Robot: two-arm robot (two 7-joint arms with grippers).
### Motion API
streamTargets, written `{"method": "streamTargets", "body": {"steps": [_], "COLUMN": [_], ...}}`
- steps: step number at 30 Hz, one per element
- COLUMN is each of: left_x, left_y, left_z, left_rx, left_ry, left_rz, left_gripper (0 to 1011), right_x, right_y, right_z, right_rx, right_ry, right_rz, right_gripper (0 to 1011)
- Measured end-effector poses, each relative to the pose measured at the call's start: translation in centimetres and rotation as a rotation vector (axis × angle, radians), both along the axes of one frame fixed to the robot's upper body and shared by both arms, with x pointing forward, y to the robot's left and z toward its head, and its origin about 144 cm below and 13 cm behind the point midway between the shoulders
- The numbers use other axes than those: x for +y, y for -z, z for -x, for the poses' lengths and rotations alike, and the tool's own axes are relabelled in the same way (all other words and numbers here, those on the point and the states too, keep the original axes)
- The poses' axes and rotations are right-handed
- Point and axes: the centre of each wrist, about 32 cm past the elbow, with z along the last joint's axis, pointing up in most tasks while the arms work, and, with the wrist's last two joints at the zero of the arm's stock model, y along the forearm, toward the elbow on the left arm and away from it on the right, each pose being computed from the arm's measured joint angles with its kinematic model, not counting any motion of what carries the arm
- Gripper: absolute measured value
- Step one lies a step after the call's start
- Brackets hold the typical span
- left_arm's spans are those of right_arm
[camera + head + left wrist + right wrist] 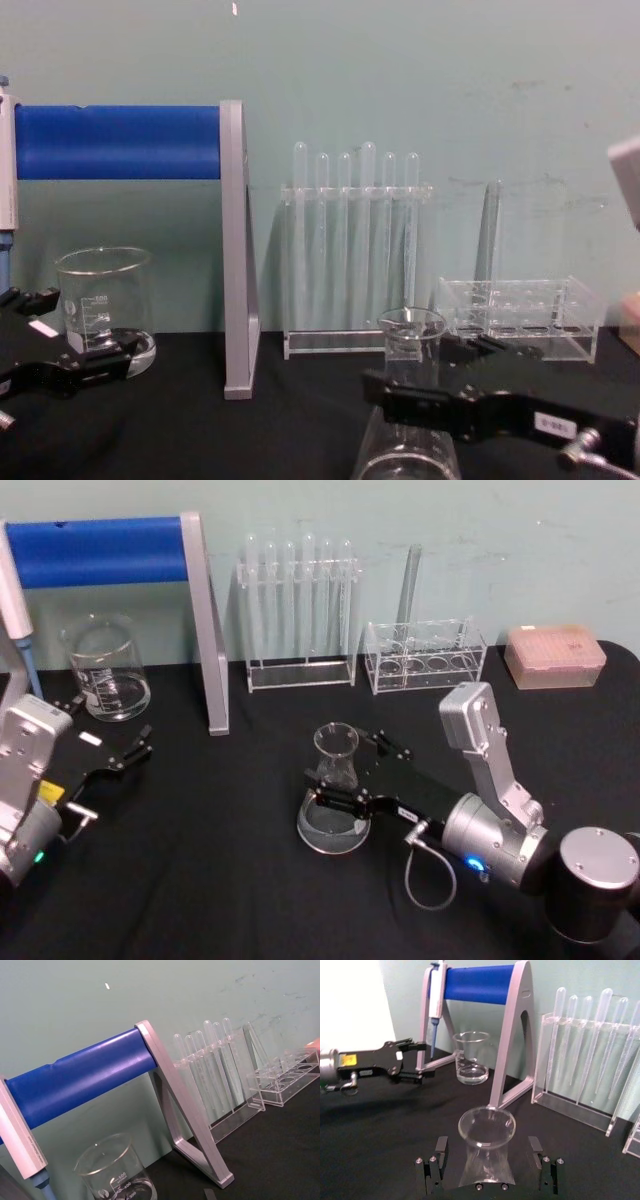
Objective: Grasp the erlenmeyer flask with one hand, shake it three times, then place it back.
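Note:
The erlenmeyer flask (334,820) is clear glass and stands upright on the black table a little right of centre. It also shows in the right wrist view (486,1152) and the chest view (408,440). My right gripper (338,767) is open, with one finger on each side of the flask's upper body and neck. A small gap shows between the fingers (440,1152) and the glass. The same gripper (410,368) appears low in the chest view. My left gripper (108,726) rests open and holds nothing at the table's left, close to the beaker.
A glass beaker (106,670) stands at the back left under a blue-barred pipette stand (205,630). Behind the flask are a rack of test tubes (298,610), a lower clear rack (425,658) and a pink tip box (555,656).

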Motion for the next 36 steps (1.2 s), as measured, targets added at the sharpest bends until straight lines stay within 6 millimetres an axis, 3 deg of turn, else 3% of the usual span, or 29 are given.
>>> {"method": "streamTargets", "body": {"steps": [21, 28, 36], "left_x": [0.0, 0.0, 0.0], "left_y": [0.0, 0.0, 0.0], "left_z": [0.0, 0.0, 0.0], "left_rx": [0.0, 0.0, 0.0], "left_ry": [0.0, 0.0, 0.0], "left_rz": [0.0, 0.0, 0.0], "left_gripper": [1001, 1001, 1001], "right_x": [-6.1, -6.8, -6.3], "right_y": [-1.5, -1.7, -1.2], "right_z": [2.9, 2.3, 0.1], "right_rx": [-0.014, -0.069, -0.133], "right_ry": [0.011, 0.16, 0.368], "right_rz": [0.073, 0.093, 0.095], "right_gripper": [1002, 1002, 1002]}}
